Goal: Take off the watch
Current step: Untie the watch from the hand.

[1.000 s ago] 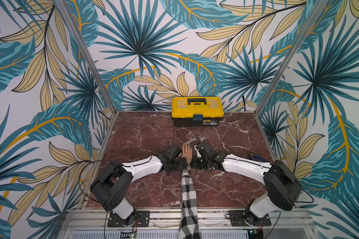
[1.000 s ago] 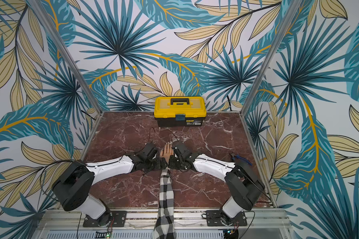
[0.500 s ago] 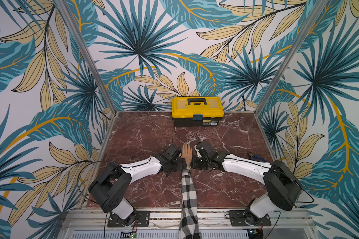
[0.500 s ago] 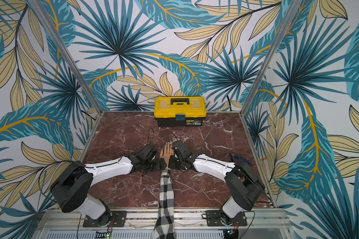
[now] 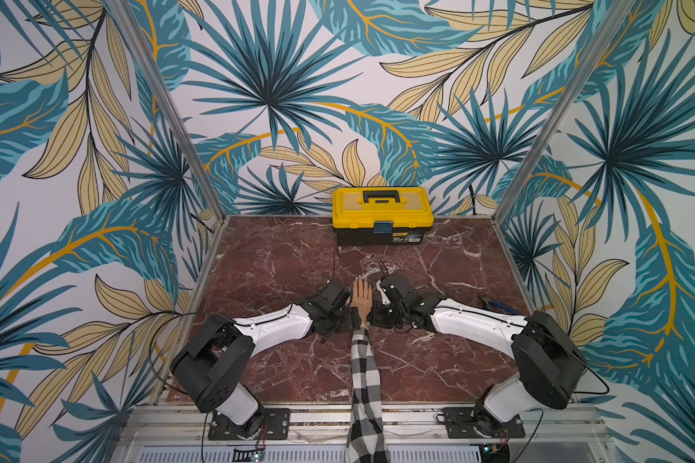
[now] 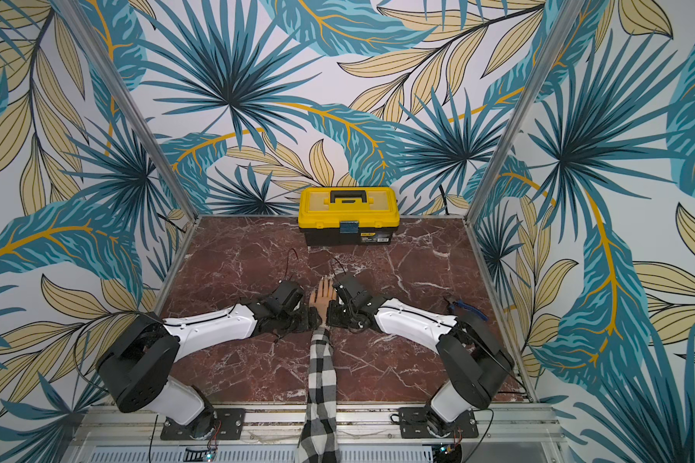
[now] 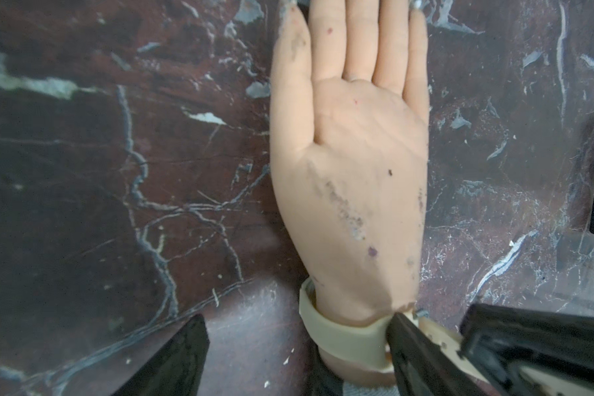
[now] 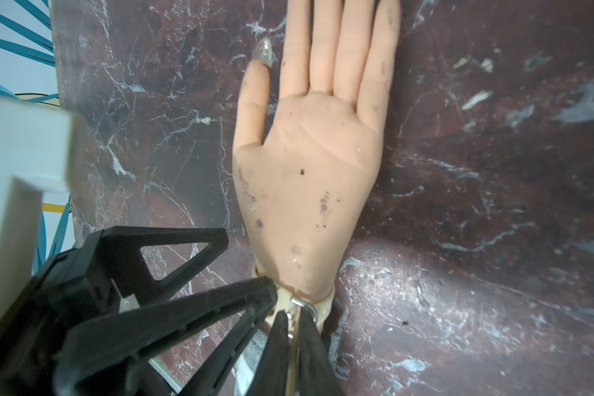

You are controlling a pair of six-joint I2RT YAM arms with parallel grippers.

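A mannequin hand [image 5: 362,296] [image 6: 325,298] lies palm up on the marble, its arm in a checked sleeve [image 5: 365,373]. The watch shows only as a beige strap [image 7: 343,339] round the wrist, with its metal buckle [image 8: 302,303]; the face is hidden. My left gripper [image 7: 297,320] [image 5: 344,320] is open and straddles the wrist, one finger [image 7: 415,346] against the strap's side, the other clear of it. My right gripper [image 8: 293,317] [image 5: 380,318] is shut on the strap's loose end, just behind the buckle.
A yellow toolbox [image 5: 383,214] [image 6: 349,214] stands at the back edge of the table. Blue-handled pliers [image 5: 494,304] lie near the right arm. Metal frame posts rise at the table's back corners.
The left arm's elbow has shifted slightly. Both grippers stay at the wrist.
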